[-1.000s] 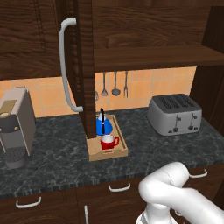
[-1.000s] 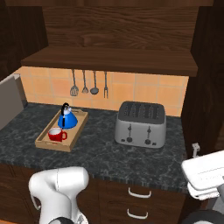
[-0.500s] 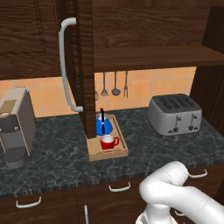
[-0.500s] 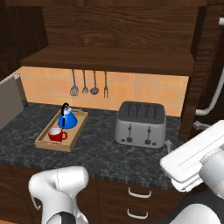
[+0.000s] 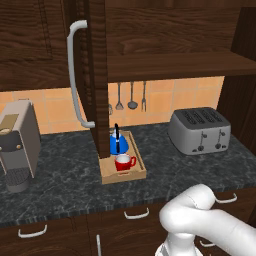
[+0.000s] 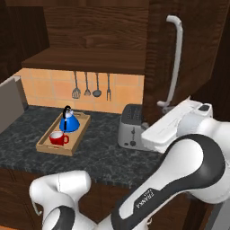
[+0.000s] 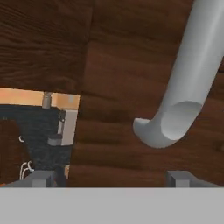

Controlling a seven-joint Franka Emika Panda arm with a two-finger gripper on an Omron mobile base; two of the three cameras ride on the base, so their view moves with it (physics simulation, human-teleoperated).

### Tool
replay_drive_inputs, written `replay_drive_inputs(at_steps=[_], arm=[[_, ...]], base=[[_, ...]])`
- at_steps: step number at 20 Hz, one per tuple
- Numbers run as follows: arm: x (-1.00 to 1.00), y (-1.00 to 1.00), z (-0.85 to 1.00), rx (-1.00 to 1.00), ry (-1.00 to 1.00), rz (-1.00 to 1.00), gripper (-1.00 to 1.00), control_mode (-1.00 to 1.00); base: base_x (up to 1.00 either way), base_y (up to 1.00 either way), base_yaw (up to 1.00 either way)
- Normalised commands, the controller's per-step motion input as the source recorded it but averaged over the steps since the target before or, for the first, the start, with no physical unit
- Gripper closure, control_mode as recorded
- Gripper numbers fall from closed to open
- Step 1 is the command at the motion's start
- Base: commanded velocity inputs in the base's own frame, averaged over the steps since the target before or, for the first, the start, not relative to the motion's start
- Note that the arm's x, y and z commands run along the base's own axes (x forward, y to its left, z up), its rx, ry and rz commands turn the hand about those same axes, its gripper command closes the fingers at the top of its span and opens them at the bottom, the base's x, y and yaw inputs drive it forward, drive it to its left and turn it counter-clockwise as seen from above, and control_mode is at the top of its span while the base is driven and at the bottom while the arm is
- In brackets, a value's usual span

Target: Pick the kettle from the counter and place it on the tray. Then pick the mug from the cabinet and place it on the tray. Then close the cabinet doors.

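Below, the kettle [image 5: 118,143] and mug [image 5: 123,162] are seen on the tray [image 5: 141,172], set on the counter [image 5: 65,180]. The gripper [image 7: 111,177] is spread wide, close to a cabinet door [image 7: 122,92] and its handle [image 7: 183,87].

White arm rises from the lower frame, elbow bent, forearm reaching up and right; hand held raised; gripper [image 7: 111,177] spread wide, both dark fingertips [image 7: 40,178] far apart; nothing held between them.

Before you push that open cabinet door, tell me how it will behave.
The cabinet door is a flat wood panel, so probably stiff and likely to swing rather than flex. Its bar handle looks smooth and rounded; the open gripper might slip along it.
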Motion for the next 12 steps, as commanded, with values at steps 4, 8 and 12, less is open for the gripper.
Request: replay_drive_inputs(at_steps=[4, 8, 12], arm=[[0.66, 0.72, 0.00, 0.00, 0.13, 0.10, -1.00, -1.00], [0.71, 0.74, 0.00, 0.00, 0.06, 0.08, -1.00, -1.00], [0.77, 0.69, 0.00, 0.00, 0.01, 0.06, -1.00, -1.00]], base=[[0.00, 0.00, 0.00], [0.00, 0.00, 0.00], [0.00, 0.00, 0.00]])
